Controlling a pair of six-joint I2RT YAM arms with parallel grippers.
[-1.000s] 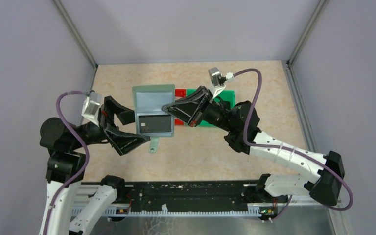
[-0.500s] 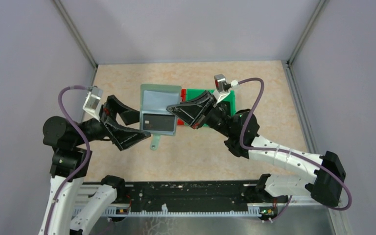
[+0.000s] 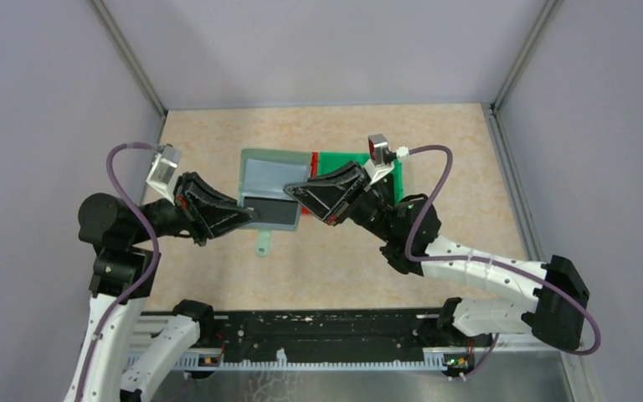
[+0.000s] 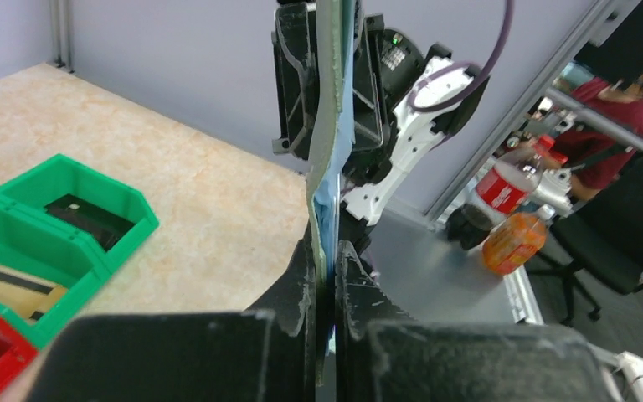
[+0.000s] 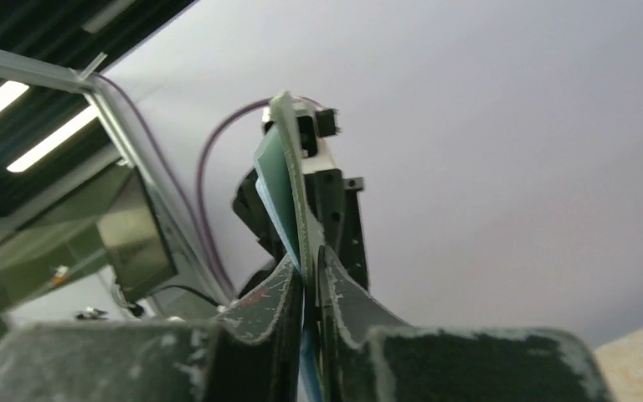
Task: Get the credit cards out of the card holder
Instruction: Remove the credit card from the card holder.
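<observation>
The card holder (image 3: 272,172), pale grey-green with a blue inside, hangs unfolded above the table, its closing tab (image 3: 262,247) dangling. A dark grey credit card (image 3: 272,212) sits across its lower half. My left gripper (image 3: 249,214) is shut on the holder's left edge, right where the dark card ends. In the left wrist view the holder (image 4: 328,126) stands edge-on between the closed fingers (image 4: 347,272); I cannot tell whether the card is pinched too. My right gripper (image 3: 295,191) is shut on the holder's right edge (image 5: 289,167).
Green bins (image 3: 385,167) and a red bin (image 3: 313,159) sit on the table under and behind the right gripper. In the left wrist view one green bin (image 4: 130,201) holds a dark card (image 4: 92,216), another a tan striped card (image 4: 12,280). Grey walls enclose the table.
My left gripper stayed at the holder's left edge and went from wide open to shut on it. The right gripper shifted the holder slightly to the right.
</observation>
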